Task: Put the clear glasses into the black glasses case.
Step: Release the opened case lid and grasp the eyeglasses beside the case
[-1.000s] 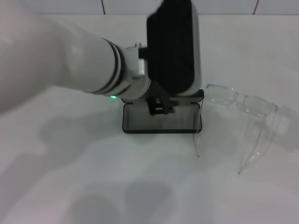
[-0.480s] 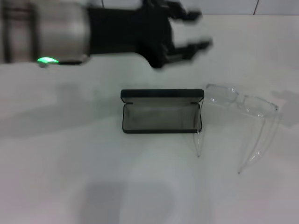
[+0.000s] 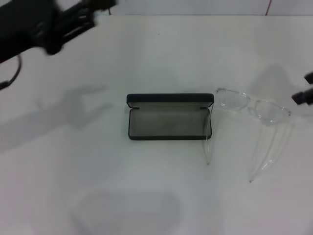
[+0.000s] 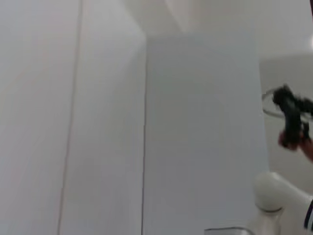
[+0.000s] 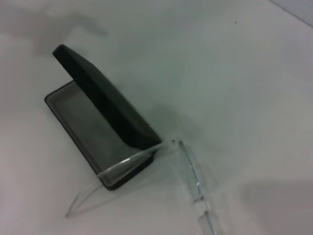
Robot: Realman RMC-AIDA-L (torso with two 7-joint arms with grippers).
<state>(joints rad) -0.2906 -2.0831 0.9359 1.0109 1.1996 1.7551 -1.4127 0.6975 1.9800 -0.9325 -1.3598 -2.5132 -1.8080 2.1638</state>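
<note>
The black glasses case (image 3: 169, 130) lies open mid-table, grey lining up and its lid (image 3: 169, 100) standing along the far side; the right wrist view shows the case (image 5: 84, 128) too. The clear glasses (image 3: 253, 107) rest just right of it, arms unfolded toward me. One clear arm (image 3: 207, 147) runs past the case's right end, seen also as a clear arm (image 5: 117, 169) in the right wrist view. My left gripper (image 3: 90, 13) hovers open and blurred at the far left. My right gripper (image 3: 306, 87) shows only two separated black tips at the right edge, beside the glasses.
The white table (image 3: 146, 196) carries only the case and glasses. A tiled wall (image 3: 195, 7) runs along the far edge. The left wrist view faces pale wall panels (image 4: 146, 122), with a white arm segment (image 4: 274, 193) low in the corner.
The left arm has swung from over the case to the far left, uncovering it. Right gripper tips have appeared at the right edge. Case and glasses have not moved.
</note>
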